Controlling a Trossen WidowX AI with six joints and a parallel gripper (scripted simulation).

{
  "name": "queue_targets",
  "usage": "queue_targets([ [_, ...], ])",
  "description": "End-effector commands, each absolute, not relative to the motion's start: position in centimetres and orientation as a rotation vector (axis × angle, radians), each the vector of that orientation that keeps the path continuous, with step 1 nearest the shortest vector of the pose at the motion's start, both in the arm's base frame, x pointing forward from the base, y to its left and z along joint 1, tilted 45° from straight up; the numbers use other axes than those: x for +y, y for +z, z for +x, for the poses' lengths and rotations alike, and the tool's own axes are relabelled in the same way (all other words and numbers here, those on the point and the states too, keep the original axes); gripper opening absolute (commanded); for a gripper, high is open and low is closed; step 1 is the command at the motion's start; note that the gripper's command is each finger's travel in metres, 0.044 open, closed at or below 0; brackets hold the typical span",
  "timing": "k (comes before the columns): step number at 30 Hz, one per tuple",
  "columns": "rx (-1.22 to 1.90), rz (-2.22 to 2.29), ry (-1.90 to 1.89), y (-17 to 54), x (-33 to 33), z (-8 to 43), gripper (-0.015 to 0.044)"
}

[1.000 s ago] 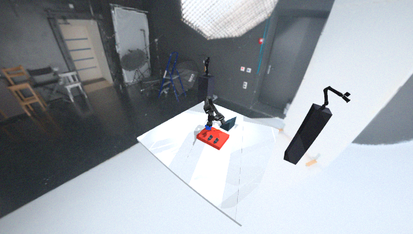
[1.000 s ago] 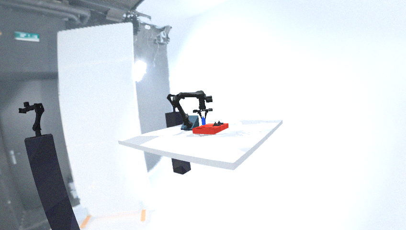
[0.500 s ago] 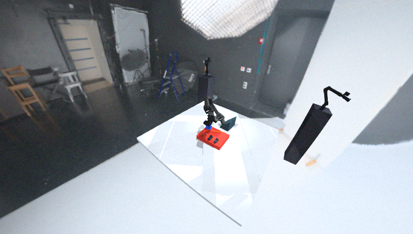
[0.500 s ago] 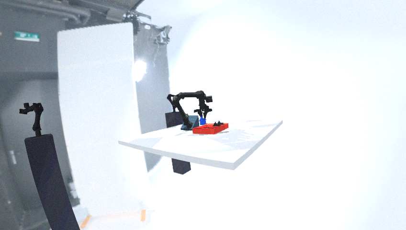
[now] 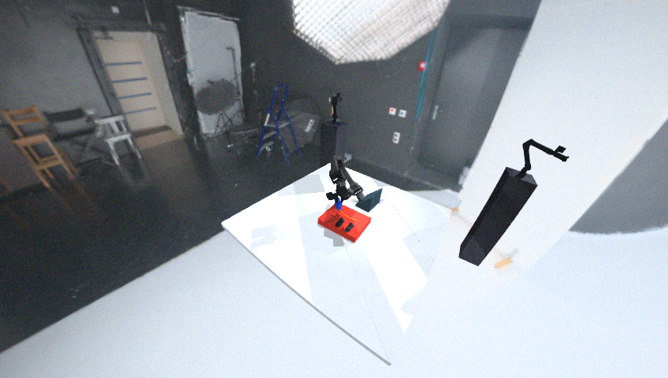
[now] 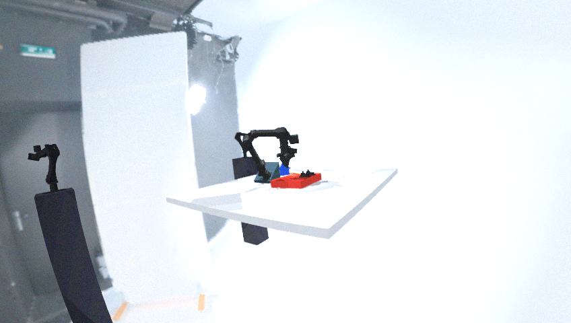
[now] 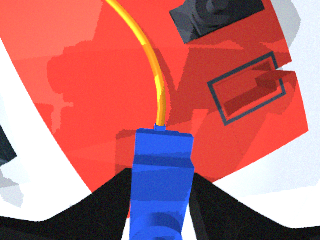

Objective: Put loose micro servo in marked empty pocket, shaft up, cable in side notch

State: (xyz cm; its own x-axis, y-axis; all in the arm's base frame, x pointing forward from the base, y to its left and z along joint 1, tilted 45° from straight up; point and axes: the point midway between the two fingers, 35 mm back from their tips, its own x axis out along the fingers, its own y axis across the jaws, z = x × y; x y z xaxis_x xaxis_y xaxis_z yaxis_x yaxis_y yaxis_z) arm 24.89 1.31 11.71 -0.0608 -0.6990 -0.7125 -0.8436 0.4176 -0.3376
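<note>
The blue micro servo (image 5: pixel 338 204) (image 6: pixel 284 170) (image 7: pixel 162 147) is held above the red deck (image 5: pixel 360 227) (image 6: pixel 286 184) (image 7: pixel 90 120). My gripper (image 5: pixel 338 199) (image 6: pixel 285 165) (image 7: pixel 160 178) is shut on its body, with a black finger on each side. A round part of the servo shows at the bottom of the wrist view. Its orange-yellow cable (image 5: pixel 349 216) (image 7: pixel 160 95) leaves the end farthest up in that view and curves to the upper left. The pocket's dark outline (image 7: pixel 217 103) lies right of and above the servo there, with a recess and a side notch. The servo is outside it.
Two black servos (image 5: pixel 339 223) (image 5: pixel 349 227) sit on the deck; one shows in the wrist view (image 7: pixel 215 15). A dark teal wedge (image 5: pixel 370 200) (image 6: pixel 274 169) stands beside the arm's base. The white table (image 5: pixel 328 280) (image 6: pixel 296 216) carries everything. Other small arms stand on dark pedestals beyond it.
</note>
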Motion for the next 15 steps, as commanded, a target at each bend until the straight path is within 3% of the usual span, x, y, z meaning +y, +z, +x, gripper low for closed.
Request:
queue_targets([
  [1, 1.780, -1.221, 0.060, 11.80, 1.26, 24.90, 0.0000],
  [15, 1.665, -0.869, -0.352, 11.80, 1.26, 24.90, 0.0000],
])
